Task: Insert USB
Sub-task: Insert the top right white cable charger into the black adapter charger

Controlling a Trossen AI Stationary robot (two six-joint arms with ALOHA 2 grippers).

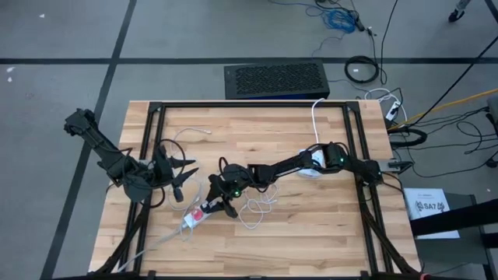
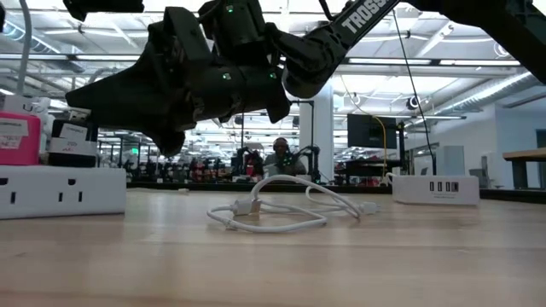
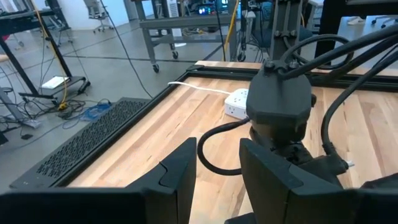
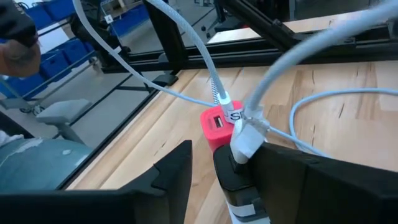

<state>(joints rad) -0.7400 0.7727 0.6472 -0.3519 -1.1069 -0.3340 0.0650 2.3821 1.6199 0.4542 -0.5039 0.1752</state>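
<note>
The right gripper (image 4: pixel 214 177) hovers directly above the power strip (image 1: pixel 194 218) at the near-left part of the wooden table (image 1: pixel 257 249). Its fingers stand apart and grip nothing. Between them sits the black charger (image 4: pixel 233 174), plugged into the strip, with the white USB plug (image 4: pixel 245 140) of the white cable (image 1: pixel 261 206) seated in its top. A red charger (image 4: pixel 217 127) with a free port stands just beside it. The cable's loose loops lie on the table next to the strip. The left gripper (image 3: pixel 217 171) waits left of the strip, fingers parted and empty. Farther back, a white charging hub (image 1: pixel 311 165) rests on the table.
</note>
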